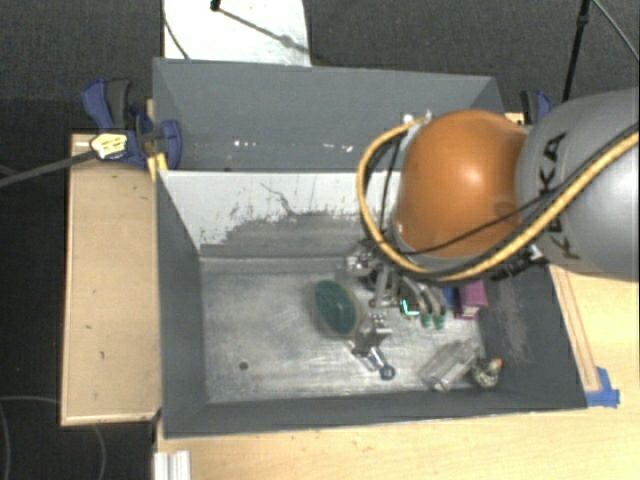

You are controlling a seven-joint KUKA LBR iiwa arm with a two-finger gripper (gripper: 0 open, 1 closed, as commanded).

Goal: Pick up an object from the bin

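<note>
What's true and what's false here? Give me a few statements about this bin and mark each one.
1. A dark green oval thing lies near the middle of the bin floor. True.
2. A purple thing lies at the right of the floor, partly under the arm. True.
3. The arm reaches in from the view's left. False: it comes in from the right, with its orange cover over the bin's right half.
4. The dark green oval thing hangs lifted above the bin. False: it lies on the floor, just left of the gripper.
</note>
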